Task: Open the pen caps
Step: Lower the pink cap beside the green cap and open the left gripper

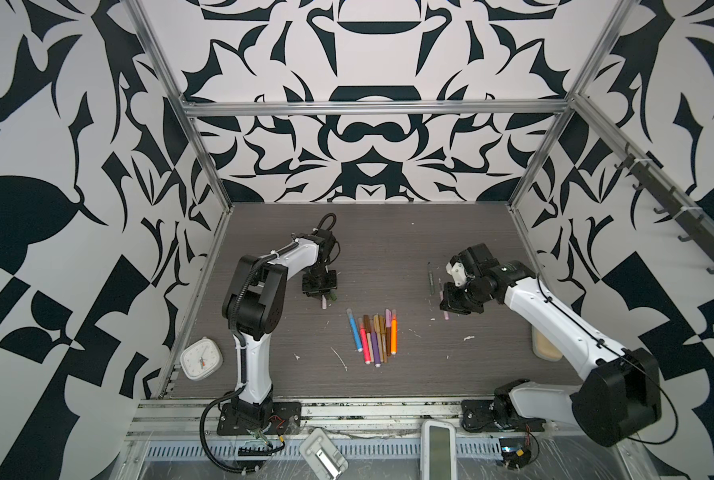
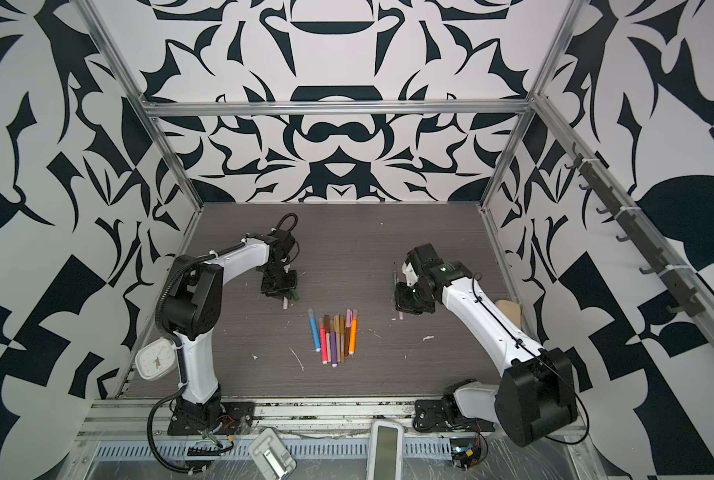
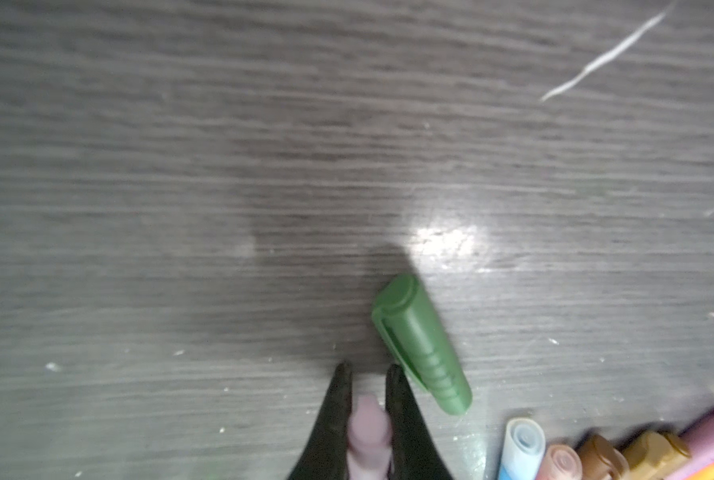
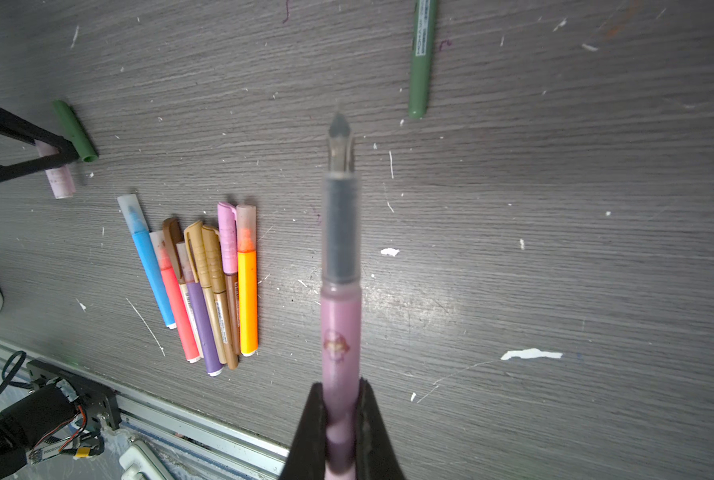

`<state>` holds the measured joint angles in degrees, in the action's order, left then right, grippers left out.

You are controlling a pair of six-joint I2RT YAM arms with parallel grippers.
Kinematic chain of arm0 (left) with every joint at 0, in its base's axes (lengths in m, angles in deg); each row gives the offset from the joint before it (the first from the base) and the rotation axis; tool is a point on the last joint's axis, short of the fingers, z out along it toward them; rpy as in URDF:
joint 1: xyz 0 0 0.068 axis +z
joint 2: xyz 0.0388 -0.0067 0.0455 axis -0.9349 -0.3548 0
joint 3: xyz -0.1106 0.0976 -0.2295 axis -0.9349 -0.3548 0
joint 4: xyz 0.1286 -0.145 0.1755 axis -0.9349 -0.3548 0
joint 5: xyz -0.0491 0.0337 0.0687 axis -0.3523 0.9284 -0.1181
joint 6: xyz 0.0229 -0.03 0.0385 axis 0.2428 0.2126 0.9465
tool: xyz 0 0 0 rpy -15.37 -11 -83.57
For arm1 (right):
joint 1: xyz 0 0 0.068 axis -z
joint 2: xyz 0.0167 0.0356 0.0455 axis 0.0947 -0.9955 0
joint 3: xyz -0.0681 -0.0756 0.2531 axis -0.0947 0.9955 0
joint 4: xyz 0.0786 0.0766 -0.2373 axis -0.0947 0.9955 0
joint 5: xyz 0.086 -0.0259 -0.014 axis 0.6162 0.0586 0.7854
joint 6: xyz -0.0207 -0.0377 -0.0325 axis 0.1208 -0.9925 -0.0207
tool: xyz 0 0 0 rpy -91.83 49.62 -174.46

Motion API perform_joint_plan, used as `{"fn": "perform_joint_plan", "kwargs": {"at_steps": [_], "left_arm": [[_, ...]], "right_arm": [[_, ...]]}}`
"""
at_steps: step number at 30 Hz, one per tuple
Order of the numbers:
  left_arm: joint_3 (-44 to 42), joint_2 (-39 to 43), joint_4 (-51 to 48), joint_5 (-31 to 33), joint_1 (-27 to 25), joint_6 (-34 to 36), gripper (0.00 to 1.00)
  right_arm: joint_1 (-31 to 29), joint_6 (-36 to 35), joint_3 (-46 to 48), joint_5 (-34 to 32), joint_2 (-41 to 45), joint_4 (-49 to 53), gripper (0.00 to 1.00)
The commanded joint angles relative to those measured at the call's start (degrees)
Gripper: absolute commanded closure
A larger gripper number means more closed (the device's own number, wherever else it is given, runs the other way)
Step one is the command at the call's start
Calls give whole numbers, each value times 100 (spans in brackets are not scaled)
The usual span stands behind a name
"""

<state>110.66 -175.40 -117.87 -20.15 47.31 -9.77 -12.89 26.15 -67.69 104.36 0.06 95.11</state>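
Pink pen [image 4: 340, 328] fills the right wrist view, its barrel clenched in the right end effector [image 4: 341, 386], nib bare and clear of the bench [image 1: 388, 249]. Left end effector [image 3: 368, 370] grips the pink cap [image 3: 369, 428] low over the bench, just beside the green cap [image 3: 421, 345]. The pair looks separated, so setting down seems next: lower each part flat before releasing so neither rolls, the pen beside the green pen [image 4: 422, 62], away from the capped pens [image 4: 205, 286].
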Motion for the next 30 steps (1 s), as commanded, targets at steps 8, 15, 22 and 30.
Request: {"fn": "perform_joint_plan", "kwargs": {"at_steps": [8, 15, 22, 30], "left_arm": [[-188, -246, -157, -113, 438, -497, 100], [-132, -328, -13, -462, 393, -618, 100], [7, -480, 91, -846, 302, -636, 100], [70, -554, 82, -780, 267, -717, 99]], "right_arm": [[44, -34, 13, 25, 32, -28, 100], [57, -66, -73, 50, -90, -46, 100], [66, -72, -74, 76, -127, -78, 100], [75, -70, -50, 78, -91, -76, 100]]}}
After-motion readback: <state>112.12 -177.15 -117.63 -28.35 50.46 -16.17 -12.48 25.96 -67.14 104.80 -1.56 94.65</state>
